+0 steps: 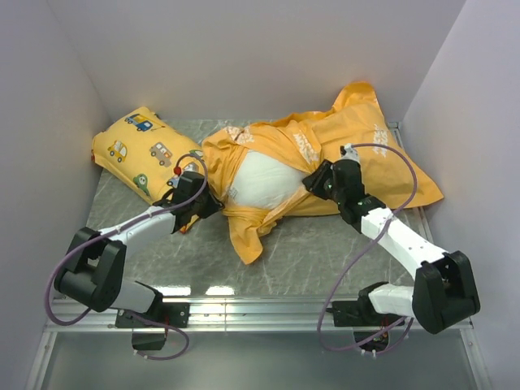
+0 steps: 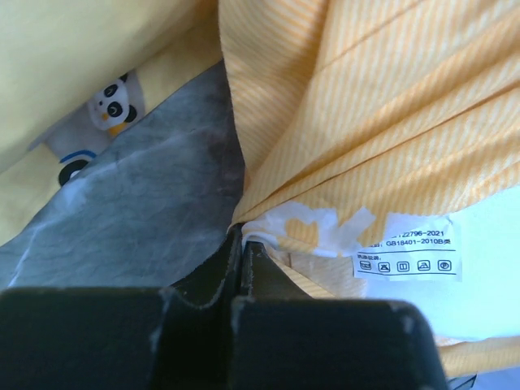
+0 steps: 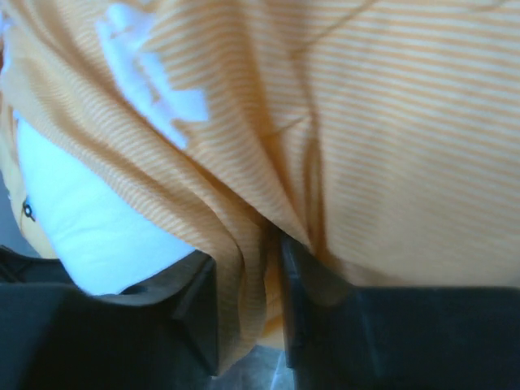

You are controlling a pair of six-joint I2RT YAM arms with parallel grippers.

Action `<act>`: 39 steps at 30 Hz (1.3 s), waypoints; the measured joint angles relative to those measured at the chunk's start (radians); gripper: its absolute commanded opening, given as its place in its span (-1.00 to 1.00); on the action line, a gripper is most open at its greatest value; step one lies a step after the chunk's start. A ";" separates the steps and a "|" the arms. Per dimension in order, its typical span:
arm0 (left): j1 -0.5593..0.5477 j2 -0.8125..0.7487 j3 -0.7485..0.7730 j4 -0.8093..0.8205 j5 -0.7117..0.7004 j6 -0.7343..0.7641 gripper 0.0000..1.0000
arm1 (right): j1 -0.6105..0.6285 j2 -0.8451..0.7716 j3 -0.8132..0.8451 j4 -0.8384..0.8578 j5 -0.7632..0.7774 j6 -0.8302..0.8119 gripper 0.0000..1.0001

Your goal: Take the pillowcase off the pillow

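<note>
The orange pillowcase lies bunched across the table, pulled back so the white pillow bulges out in the middle. My left gripper sits at the case's left edge. In the left wrist view its jaws are pressed together, pinching the printed hem of the pillowcase beside the pillow's care tag. My right gripper is at the pillow's right side. In the right wrist view it stands open, with a loose fold of pillowcase hanging between its fingers, and the pillow to the left.
A smaller yellow pillow printed with cars lies at the back left, close to my left arm. White walls close in the grey marbled table on three sides. A flap of the case hangs toward the front edge.
</note>
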 measured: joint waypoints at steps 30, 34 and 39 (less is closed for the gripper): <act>-0.060 0.027 0.005 0.035 -0.001 0.002 -0.99 | 0.534 0.219 0.611 -0.452 0.261 -0.335 0.62; -0.061 0.026 0.006 0.032 -0.008 0.003 -0.99 | 0.539 0.378 0.623 -0.521 0.282 -0.335 0.82; -0.062 0.020 0.006 0.027 -0.014 0.003 -0.99 | 0.540 0.463 0.624 -0.552 0.327 -0.327 0.89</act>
